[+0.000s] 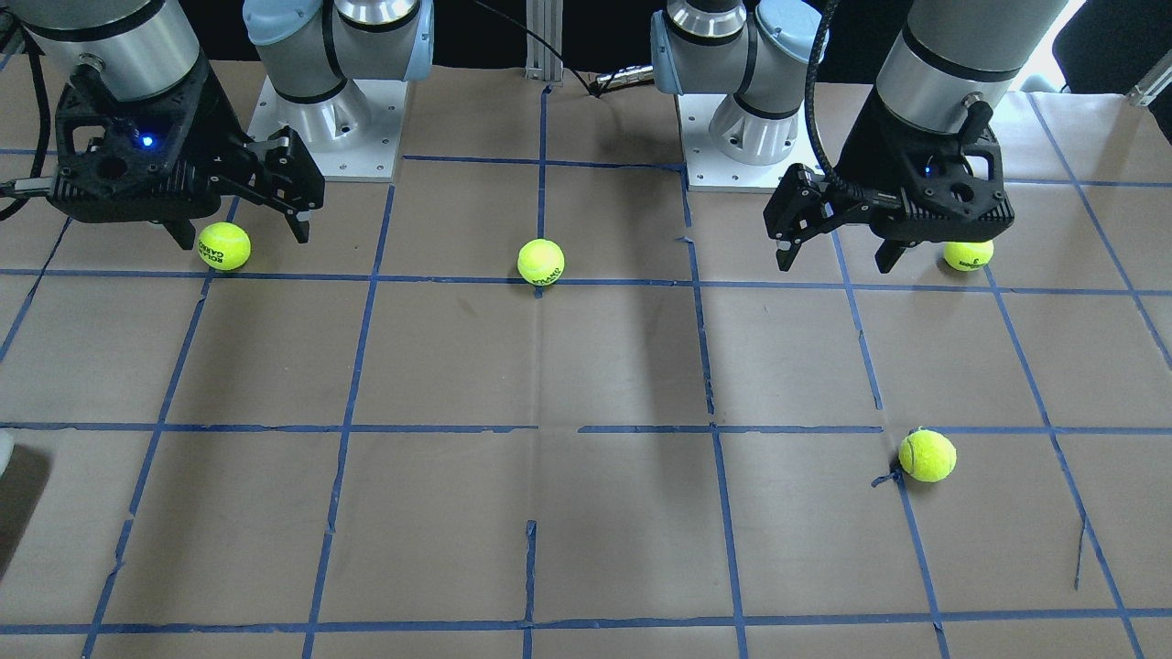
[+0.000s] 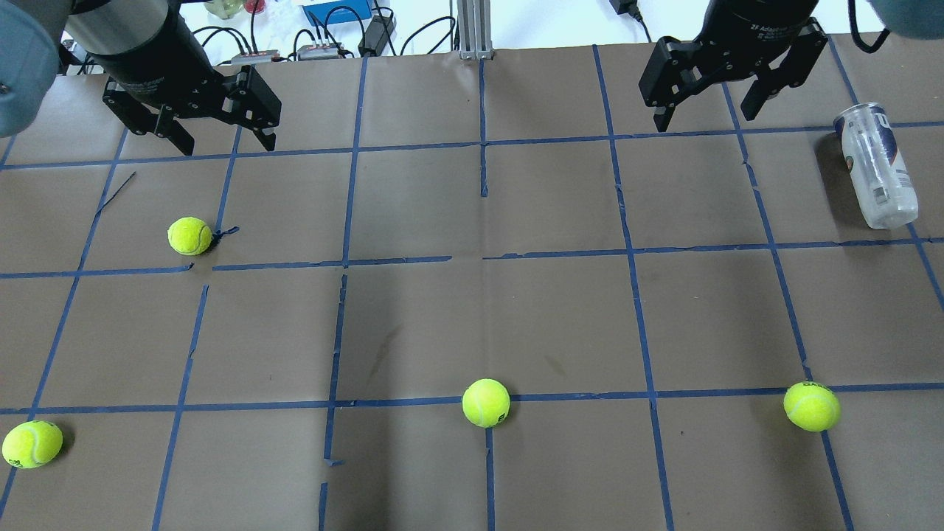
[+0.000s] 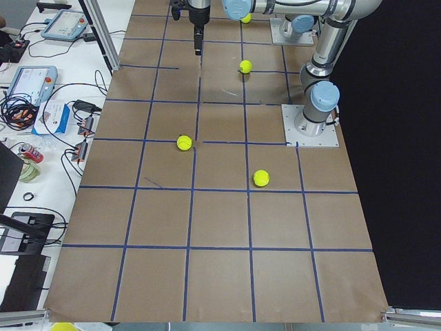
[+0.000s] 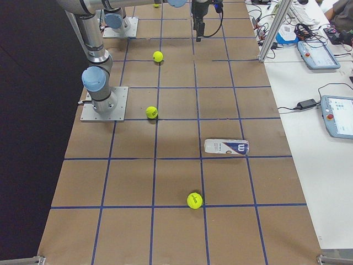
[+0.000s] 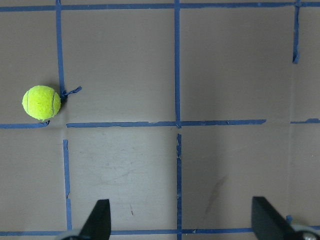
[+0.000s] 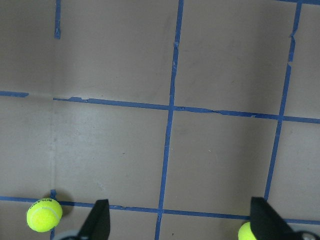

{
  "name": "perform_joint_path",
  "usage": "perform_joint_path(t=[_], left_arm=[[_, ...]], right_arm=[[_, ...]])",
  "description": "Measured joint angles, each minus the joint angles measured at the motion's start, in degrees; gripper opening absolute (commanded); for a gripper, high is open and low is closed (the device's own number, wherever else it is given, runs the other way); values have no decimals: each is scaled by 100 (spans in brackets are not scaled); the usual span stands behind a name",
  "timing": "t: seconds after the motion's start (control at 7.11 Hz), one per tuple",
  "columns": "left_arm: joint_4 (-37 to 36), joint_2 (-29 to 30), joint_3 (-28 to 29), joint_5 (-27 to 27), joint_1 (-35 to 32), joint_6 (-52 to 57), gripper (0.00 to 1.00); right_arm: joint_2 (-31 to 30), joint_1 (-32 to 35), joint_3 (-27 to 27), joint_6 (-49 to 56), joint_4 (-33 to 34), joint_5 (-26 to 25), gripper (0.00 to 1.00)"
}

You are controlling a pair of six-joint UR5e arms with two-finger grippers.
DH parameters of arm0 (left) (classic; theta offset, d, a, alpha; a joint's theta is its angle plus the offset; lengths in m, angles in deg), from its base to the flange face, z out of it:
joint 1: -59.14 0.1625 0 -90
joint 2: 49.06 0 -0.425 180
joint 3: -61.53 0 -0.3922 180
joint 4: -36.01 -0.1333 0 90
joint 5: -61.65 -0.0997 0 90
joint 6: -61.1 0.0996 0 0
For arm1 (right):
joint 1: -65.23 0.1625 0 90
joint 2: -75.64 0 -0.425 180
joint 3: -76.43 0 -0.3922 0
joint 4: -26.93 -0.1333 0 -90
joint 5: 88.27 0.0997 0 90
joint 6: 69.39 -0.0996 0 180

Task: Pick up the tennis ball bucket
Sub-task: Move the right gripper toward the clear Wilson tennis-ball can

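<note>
The tennis ball bucket (image 2: 877, 166) is a clear tube with a white and navy label. It lies on its side near the table's far right edge in the overhead view. It also shows in the exterior right view (image 4: 226, 147), and its end shows at the left edge of the front-facing view. My right gripper (image 2: 706, 118) is open and empty and hovers above the table, to the left of the bucket and apart from it. My left gripper (image 2: 225, 144) is open and empty at the far left. Both also show in the front-facing view, left gripper (image 1: 835, 264) and right gripper (image 1: 242, 236).
Several yellow-green tennis balls lie on the brown, blue-taped table (image 2: 472, 324): one at left (image 2: 190, 236), one at near left (image 2: 32, 444), one in the middle (image 2: 486, 403), one at near right (image 2: 812, 405). Cables and devices (image 2: 324, 44) lie beyond the far edge.
</note>
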Motion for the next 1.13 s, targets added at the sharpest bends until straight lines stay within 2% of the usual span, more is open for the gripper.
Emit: perform_joint_path(t=[0.7, 0.84, 1.13], left_arm=[[-30, -13, -19, -24, 1, -20, 100], [-34, -16, -27, -23, 7, -5, 100], [-49, -18, -28, -9, 12, 17, 100]], right_arm=[[180, -315, 108, 77, 107, -36, 100], [452, -585, 180, 158, 162, -141, 100], [1246, -1548, 509, 546, 300, -399, 100]])
